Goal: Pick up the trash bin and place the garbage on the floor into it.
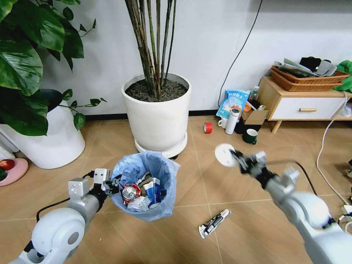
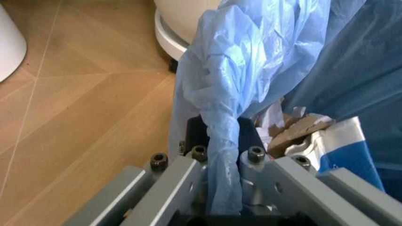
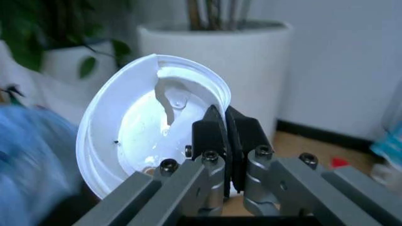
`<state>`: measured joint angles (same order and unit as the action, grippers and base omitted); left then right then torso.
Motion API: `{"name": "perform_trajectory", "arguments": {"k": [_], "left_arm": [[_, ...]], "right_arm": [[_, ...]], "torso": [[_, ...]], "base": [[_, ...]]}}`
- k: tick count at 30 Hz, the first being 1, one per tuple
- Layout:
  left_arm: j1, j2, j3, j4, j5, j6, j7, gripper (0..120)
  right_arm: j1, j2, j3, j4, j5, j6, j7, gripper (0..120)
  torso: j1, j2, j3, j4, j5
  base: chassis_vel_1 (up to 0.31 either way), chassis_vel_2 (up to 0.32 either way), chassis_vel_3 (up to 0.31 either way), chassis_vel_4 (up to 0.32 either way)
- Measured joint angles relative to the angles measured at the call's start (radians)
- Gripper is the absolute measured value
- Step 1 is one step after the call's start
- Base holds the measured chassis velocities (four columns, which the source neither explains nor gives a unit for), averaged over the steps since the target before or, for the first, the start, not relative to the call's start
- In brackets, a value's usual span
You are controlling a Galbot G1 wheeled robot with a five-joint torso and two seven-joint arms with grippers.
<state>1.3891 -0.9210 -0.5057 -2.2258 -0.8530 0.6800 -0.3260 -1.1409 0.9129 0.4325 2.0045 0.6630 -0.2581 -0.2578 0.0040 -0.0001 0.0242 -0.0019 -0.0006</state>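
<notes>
So right now the left gripper [image 1: 108, 186] is clamped on the rim of the small round dark trash bin lined with a crinkly light-blue plastic bag [image 1: 147, 184], holding it up off the light brown herringbone wood-look floor [image 1: 110, 143] — in the left wrist view you can see the fingers [image 2: 199, 162] pinching the bag and rim between them. The bin already has a crushed red piece, some paper and a blue-white wrapper inside. The right gripper [image 1: 235, 158] is up in the air at about 3 o'clock from the bin, well apart from it, jaws closed on the edge of a broken white round plastic bowl [image 1: 224, 154]. To do this step well I'd say bring the bowl over toward 9 o'clock until it's properly above the bag opening before letting go — it's light, so dropped from the side it could clip the rim and bounce out. Keep the bin steady and level meanwhile. One black-and-white tube wrapper [image 1: 214, 223] is on the floor at roughly 4 o'clock from the bin, so that's left to collect.
</notes>
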Motion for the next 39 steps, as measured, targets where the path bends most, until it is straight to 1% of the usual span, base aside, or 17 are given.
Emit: {"name": "perform_trajectory", "arguments": {"k": [3, 4, 7, 8, 12, 13, 16, 22, 25, 28, 29, 31, 33, 34, 35, 37, 39], "left_arm": [[-0.014, 0.007, 0.006, 0.014, -0.006, 0.001, -0.001, 0], [-0.018, 0.008, 0.007, 0.018, -0.007, 0.001, -0.001, 0], [-0.033, 0.009, 0.014, 0.03, -0.012, 0.001, 0.001, 0], [-0.033, 0.009, 0.014, 0.03, -0.012, 0.001, 0.001, 0], [-0.051, 0.008, 0.019, 0.045, -0.015, 0.0, 0.003, 0], [-0.051, 0.008, 0.019, 0.045, -0.015, 0.0, 0.003, 0], [-0.065, 0.003, 0.023, 0.054, -0.018, 0.0, 0.004, 0], [-0.085, -0.006, 0.031, 0.064, -0.024, 0.0, 0.001, 0], [-0.09, -0.008, 0.032, 0.064, -0.026, 0.0, 0.0, 0], [-0.092, -0.004, 0.029, 0.064, -0.031, 0.0, 0.0, 0], [-0.092, -0.004, 0.029, 0.064, -0.031, 0.0, 0.0, 0], [-0.092, -0.004, 0.026, 0.062, -0.031, 0.0, 0.0, 0], [-0.092, -0.005, 0.026, 0.06, -0.031, 0.0, 0.0, 0], [-0.092, -0.005, 0.026, 0.06, -0.031, 0.0, 0.0, 0], [-0.091, -0.006, 0.025, 0.059, -0.031, 0.0, 0.0, 0], [-0.09, -0.007, 0.025, 0.058, -0.031, 0.0, 0.0, 0], [-0.087, -0.009, 0.024, 0.056, -0.03, 0.0, 0.0, 0]], "right_arm": [[0.093, -0.03, -0.072, 0.029, 0.06, -0.045, 0.002, 0], [0.124, -0.037, -0.099, 0.034, 0.078, -0.053, 0.0, 0], [0.234, -0.048, -0.223, 0.04, 0.152, -0.075, 0.003, 0], [0.234, -0.048, -0.223, 0.04, 0.152, -0.075, 0.003, 0], [0.369, -0.032, -0.379, 0.027, 0.171, -0.086, 0.008, 0], [0.369, -0.032, -0.379, 0.027, 0.171, -0.086, 0.008, 0], [0.447, -0.007, -0.475, 0.011, 0.168, -0.091, 0.01, 0], [0.477, 0.008, -0.58, 0.008, 0.134, -0.086, 0.005, 0], [0.471, 0.007, -0.598, 0.015, 0.109, -0.086, -0.001, 0], [0.464, 0.007, -0.616, 0.02, 0.086, -0.085, -0.012, 10], [0.464, 0.007, -0.616, 0.02, 0.086, -0.085, -0.012, 10], [0.462, 0.008, -0.63, 0.02, 0.077, -0.081, -0.012, 20], [0.459, 0.01, -0.636, 0.02, 0.073, -0.079, -0.012, 27], [0.459, 0.01, -0.636, 0.02, 0.073, -0.079, -0.012, 27], [0.457, 0.01, -0.639, 0.02, 0.072, -0.079, -0.012, 34], [0.456, 0.01, -0.639, 0.02, 0.072, -0.079, -0.012, 37], [0.455, 0.009, -0.639, 0.022, 0.072, -0.078, -0.011, 49]], "torso": [[0.0, 0.0, 0.0, -0.0002, -0.0007], [0.0, 0.0, 0.0, -0.0003, 0.0], [0.0, 0.0, 0.0, -0.0004, -0.0001], [0.0, 0.0, 0.0, -0.0004, -0.0001], [0.0, 0.0, 0.0, -0.0003, -0.0004], [0.0, 0.0, 0.0, -0.0003, -0.0004], [0.0, 0.0, 0.0, -0.0001, -0.0006], [0.0, 0.0, 0.0, -0.0003, -0.0001], [0.0, 0.0, 0.0, -0.0005, -0.0002], [0.0, 0.0, 0.0, -0.0006, -0.0002], [0.0, 0.0, 0.0, -0.0006, -0.0002], [0.0, 0.0, 0.0, -0.0004, 0.0], [0.0, 0.0, 0.0, -0.0004, -0.0001], [0.0, 0.0, 0.0, -0.0004, -0.0001], [0.0, 0.0, 0.0, -0.0004, 0.0], [0.0, 0.0, 0.0, -0.0004, -0.0001], [0.0, 0.0, 0.0, -0.0004, -0.0001]], "base": [[0.0, 0.0, 0.0, 0.0], [0.0, 0.0, 0.0, 0.0], [0.0, 0.0, 0.0, 0.0], [0.0, 0.0, 0.0, 0.0], [0.0, 0.0, 0.0, 0.0], [0.0, 0.0, 0.0, 0.0], [0.0, 0.0, 0.0, 0.0], [0.0, 0.0, 0.0, 0.0], [0.0, 0.0, 0.0, 0.0], [0.0, 0.0, 0.0, 0.0], [0.0, 0.0, 0.0, 0.0], [0.0, 0.0, 0.0, 0.0], [0.0, 0.0, 0.0, 0.0], [0.0, 0.0, 0.0, 0.0], [0.0, 0.0, 0.0, 0.0], [0.0, 0.0, 0.0, 0.0], [0.0, 0.0, 0.0, 0.0]]}}
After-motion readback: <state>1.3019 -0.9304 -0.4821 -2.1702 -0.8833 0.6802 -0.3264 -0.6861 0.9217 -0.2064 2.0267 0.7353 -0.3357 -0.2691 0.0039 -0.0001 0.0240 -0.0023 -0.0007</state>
